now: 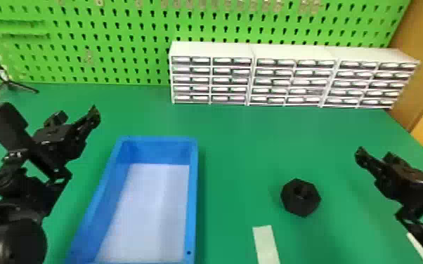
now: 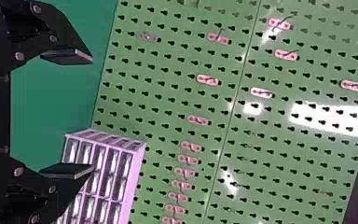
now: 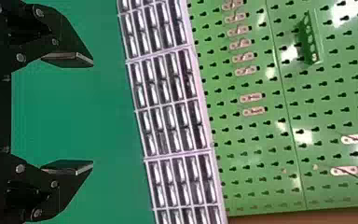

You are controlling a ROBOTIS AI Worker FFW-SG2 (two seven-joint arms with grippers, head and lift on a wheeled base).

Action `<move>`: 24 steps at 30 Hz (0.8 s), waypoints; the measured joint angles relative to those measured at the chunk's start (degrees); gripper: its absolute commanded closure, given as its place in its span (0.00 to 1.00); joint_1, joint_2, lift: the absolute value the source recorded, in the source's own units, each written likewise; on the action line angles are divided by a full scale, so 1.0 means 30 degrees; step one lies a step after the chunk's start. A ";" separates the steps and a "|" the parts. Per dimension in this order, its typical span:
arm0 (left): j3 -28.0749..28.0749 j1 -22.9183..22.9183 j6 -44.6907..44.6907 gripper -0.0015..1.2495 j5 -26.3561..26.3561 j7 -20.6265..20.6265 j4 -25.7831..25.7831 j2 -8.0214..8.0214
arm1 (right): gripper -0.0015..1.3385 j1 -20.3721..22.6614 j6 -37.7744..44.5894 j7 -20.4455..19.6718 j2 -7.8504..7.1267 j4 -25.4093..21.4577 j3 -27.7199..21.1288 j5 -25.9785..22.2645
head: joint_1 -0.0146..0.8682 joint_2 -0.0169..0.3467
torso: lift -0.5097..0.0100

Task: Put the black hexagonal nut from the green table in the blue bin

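Okay, so the black hexagonal nut [image 1: 300,197] is sitting on the green table [image 1: 242,140], right of the blue bin [image 1: 193,196], with a decent stretch of tabletop between it and the bin's raised right edge. A pale strip [image 1: 266,244] lies near the nut, closer to the camera. The right gripper [image 1: 376,154] is up to the nut's right, well apart from it, fingers spread wide. Left gripper [image 1: 77,115] hangs left of the bin's far end, fingers spread too. White drawers [image 1: 291,80] line the back edge by the pegboard [image 1: 116,45].
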 measured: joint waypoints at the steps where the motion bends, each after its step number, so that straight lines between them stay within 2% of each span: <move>1: 0.0038 0.0031 0.0000 0.35 0.0000 0.0000 -0.0031 0.0000 | 0.37 0.0084 0.0383 -0.0002 -0.0002 -0.0254 0.0052 -0.0001 | 0.80 0.07 | 0.79; 12: 0.0435 0.0213 0.0000 0.35 -0.0030 0.0000 -0.0254 0.0000 | 0.36 0.0855 0.4230 -0.0031 -0.0525 -0.2458 0.0501 -0.0591 | 0.80 0.07 | 0.79; 20: 0.0795 0.0442 0.0000 0.35 -0.0032 0.0000 -0.0495 0.0000 | 0.36 0.1015 0.8007 -0.0031 -0.0366 -0.4733 0.0775 -0.0080 | 0.80 0.07 | 0.79; 24: 0.1012 0.0586 0.0000 0.35 -0.0034 0.0000 -0.0628 0.0000 | 0.36 0.1032 0.9459 -0.0030 -0.0504 -0.5399 0.1193 -0.0005 | 0.80 0.07 | 0.79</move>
